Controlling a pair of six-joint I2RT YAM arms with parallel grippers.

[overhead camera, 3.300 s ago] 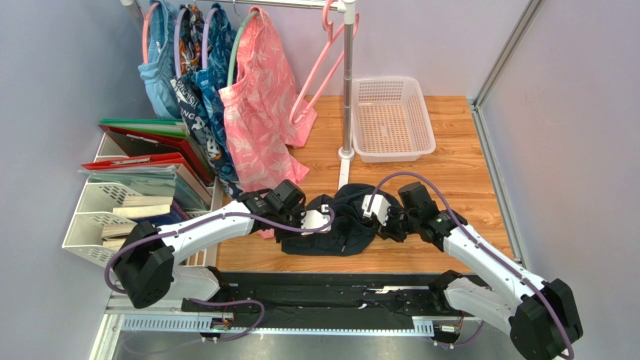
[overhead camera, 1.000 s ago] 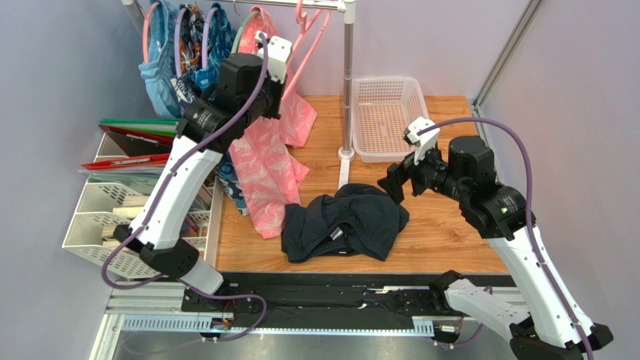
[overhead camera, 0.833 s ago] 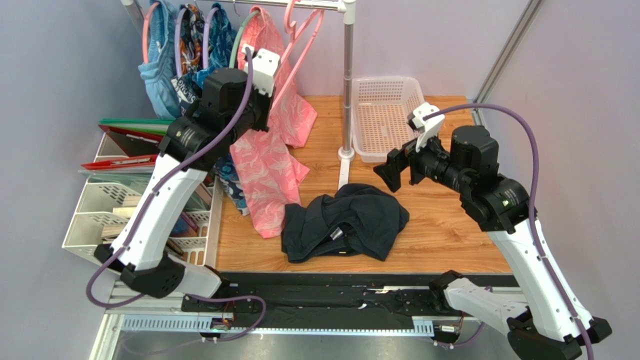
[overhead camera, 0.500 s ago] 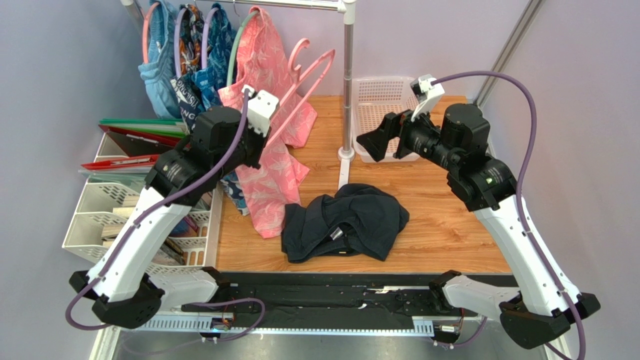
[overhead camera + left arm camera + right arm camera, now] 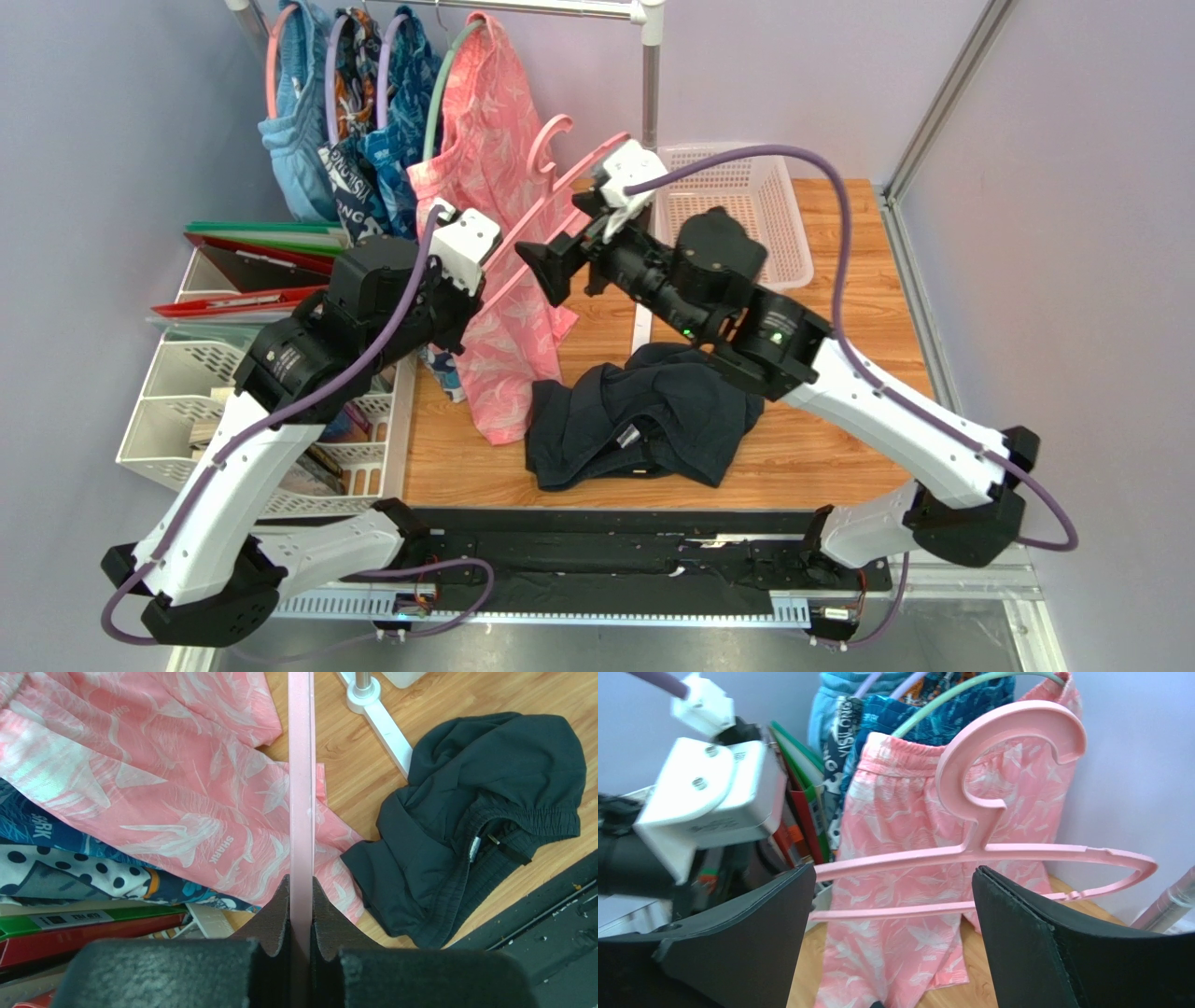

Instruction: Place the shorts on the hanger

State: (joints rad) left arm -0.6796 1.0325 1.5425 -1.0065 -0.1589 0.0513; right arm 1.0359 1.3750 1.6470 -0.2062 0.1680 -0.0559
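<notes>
Wood table [image 5: 842, 420]: shorts [image 5: 645, 413] heaped at centre, untouched. Left fingers [image 5: 270, 917] pinch the hanger [image 5: 300, 777] bar, holding it clear at 11 o'clock of the shorts. Right fingers [image 5: 738, 945] spread, facing it, probably for a steadying second hold.

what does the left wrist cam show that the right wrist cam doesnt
Only the left wrist view: the black shorts crumpled on the table, and the left gripper shut on a bar of the hanger. Only the right wrist view: the hook and most of the triangular frame, seen past the open right gripper. Both: the pink hanger and the pink leaf-print garment behind it.
</notes>
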